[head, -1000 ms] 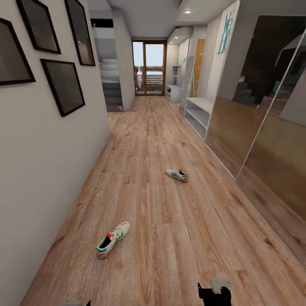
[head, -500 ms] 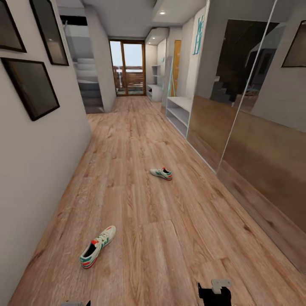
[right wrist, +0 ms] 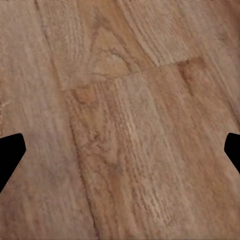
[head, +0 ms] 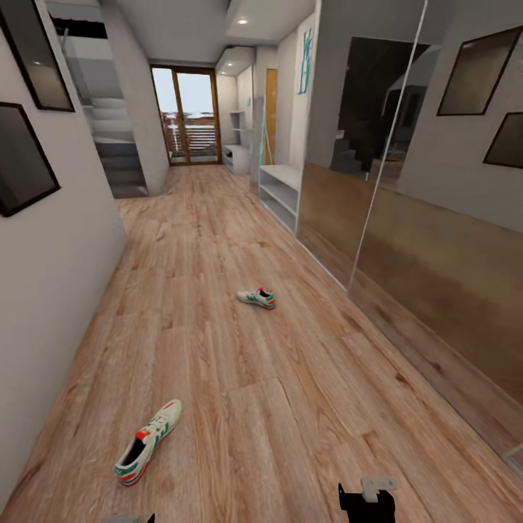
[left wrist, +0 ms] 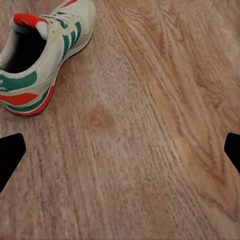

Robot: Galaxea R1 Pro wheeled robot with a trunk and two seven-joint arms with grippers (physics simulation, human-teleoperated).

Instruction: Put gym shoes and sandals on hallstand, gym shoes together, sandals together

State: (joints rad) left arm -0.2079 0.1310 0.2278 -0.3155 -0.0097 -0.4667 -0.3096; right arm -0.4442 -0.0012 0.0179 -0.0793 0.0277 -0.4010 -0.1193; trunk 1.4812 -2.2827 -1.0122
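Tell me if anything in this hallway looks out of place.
Two gym shoes lie loose and far apart on the corridor floor: the near gym shoe by the left wall, the far gym shoe mid-corridor, pointing different ways. The hallstand on the right looks empty.

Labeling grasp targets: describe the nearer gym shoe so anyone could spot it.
On the light brown wood-plank corridor floor, look near the white left wall. There lies an off-white low sneaker with green stripes, red heel toward the camera; its twin lies farther up, mid-corridor.
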